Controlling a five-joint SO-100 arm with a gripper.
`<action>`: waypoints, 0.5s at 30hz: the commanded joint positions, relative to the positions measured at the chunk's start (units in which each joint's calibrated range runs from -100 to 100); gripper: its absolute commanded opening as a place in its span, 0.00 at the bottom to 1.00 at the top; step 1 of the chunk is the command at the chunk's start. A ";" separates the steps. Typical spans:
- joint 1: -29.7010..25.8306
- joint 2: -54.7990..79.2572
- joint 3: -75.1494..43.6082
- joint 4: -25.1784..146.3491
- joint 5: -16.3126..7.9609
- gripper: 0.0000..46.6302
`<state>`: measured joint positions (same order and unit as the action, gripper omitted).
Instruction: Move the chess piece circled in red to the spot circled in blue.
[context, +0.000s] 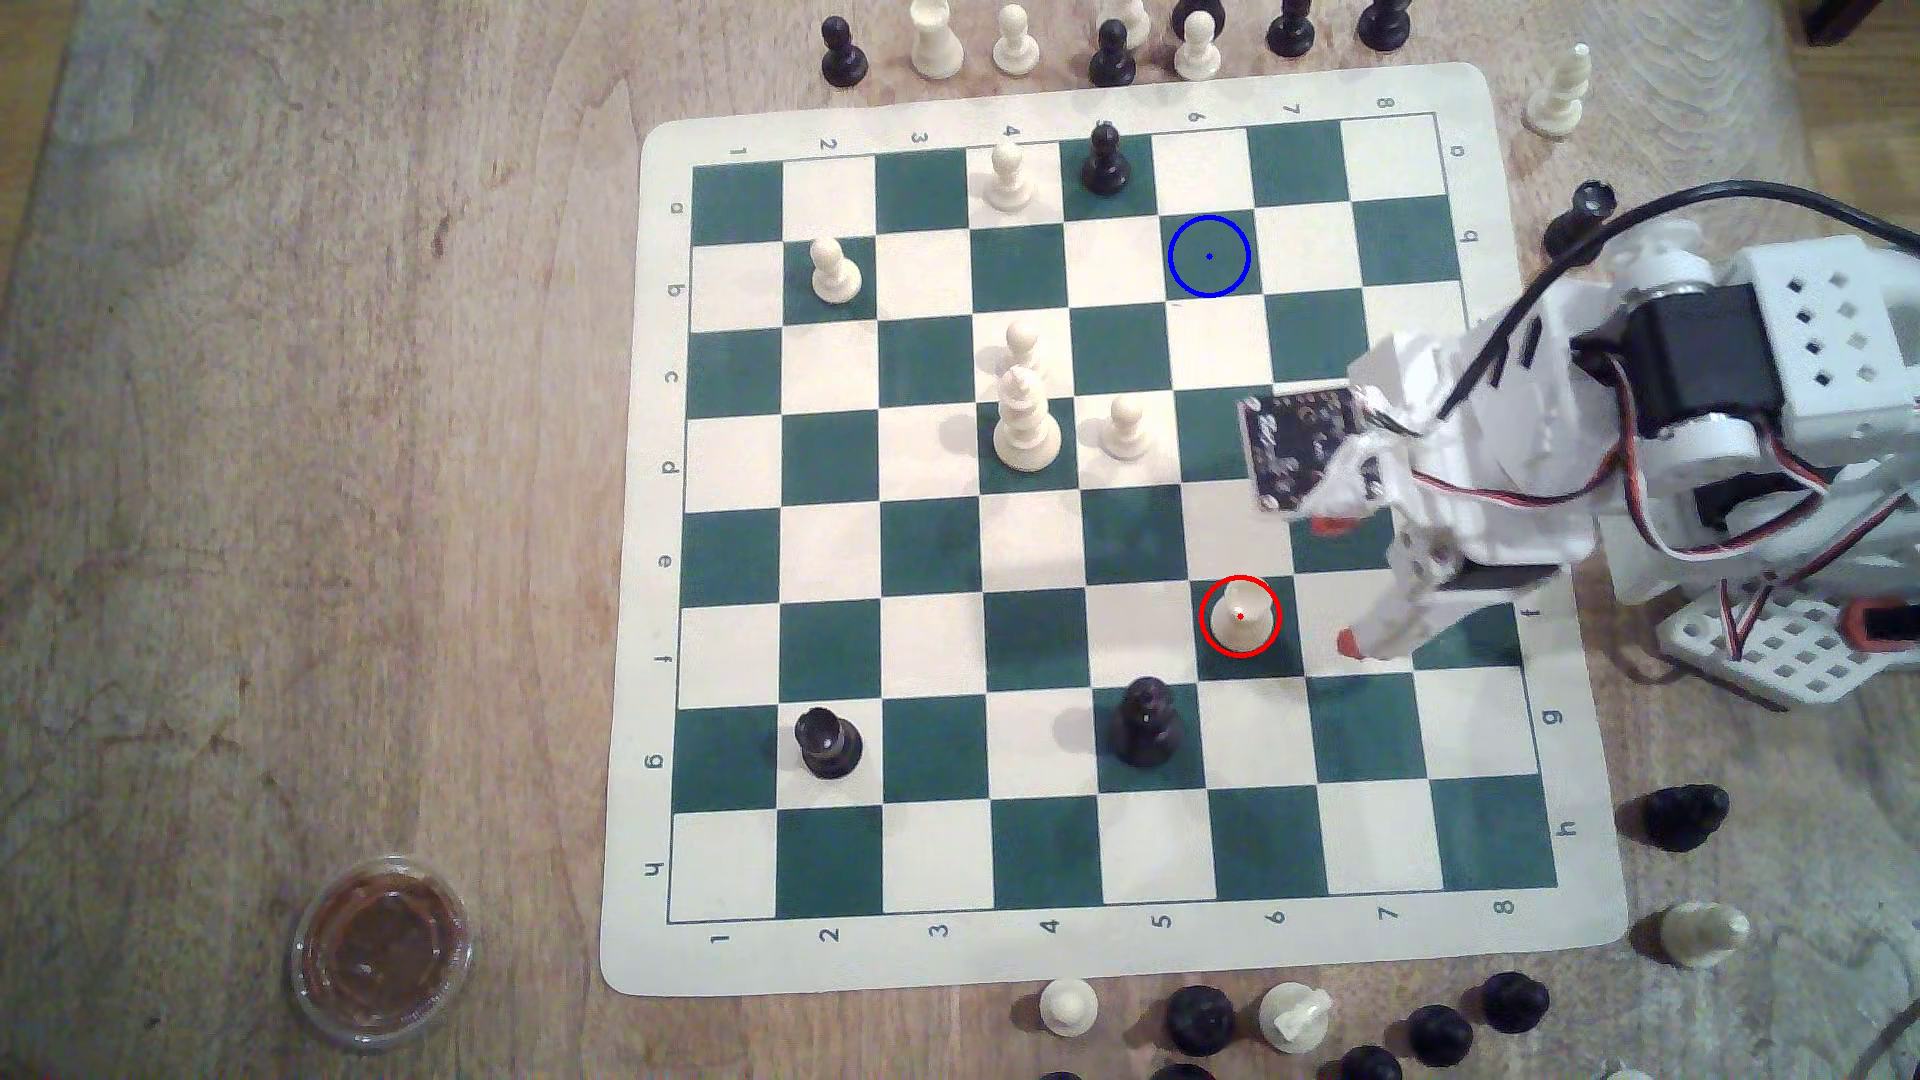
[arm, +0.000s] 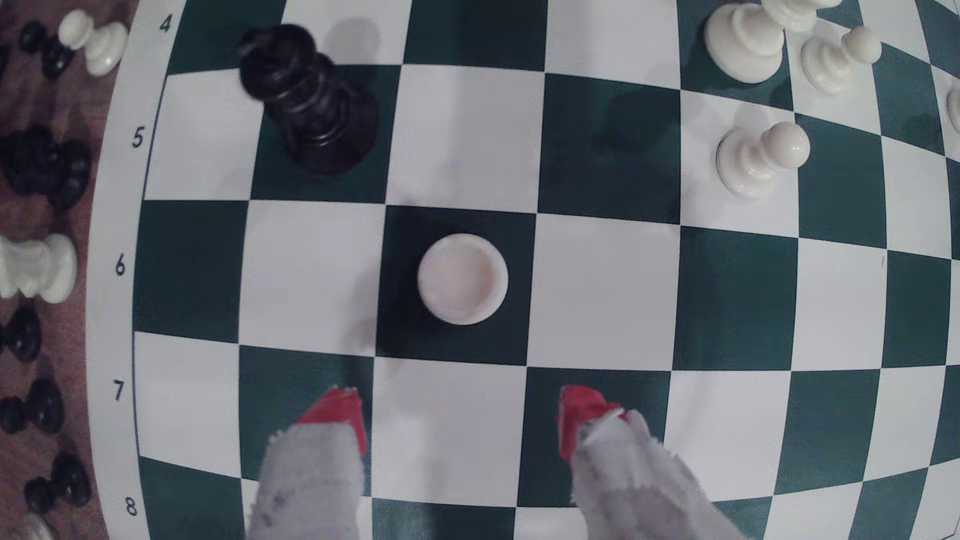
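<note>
Gripper (arm: 462, 420), lower frame: jaws apart, empty; centre them around chess piece (arm: 462, 279) before closing, then lift straight.

- The rook (context: 1240, 615), short and cream-white with a flat cupped top, stood upright on a dark green square, ringed in red.
- The spot (context: 1208, 257), a blue-ringed green square, lay bare.

A scuffed wooden worktop (context: 312, 415) carries a green-and-cream chess mat (context: 1579, 914). Loose black and cream pieces (context: 1288, 1013) lie around the mat's edges, and a lidded plastic cup (context: 382, 950) sits near the exterior view's lower left.
</note>
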<state>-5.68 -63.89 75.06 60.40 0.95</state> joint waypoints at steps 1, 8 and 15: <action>0.16 5.06 -2.62 -7.33 0.24 0.45; 0.24 6.59 -1.44 -9.78 0.39 0.45; 0.71 5.57 0.74 -12.57 0.44 0.44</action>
<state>-5.16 -57.52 75.15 49.88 1.15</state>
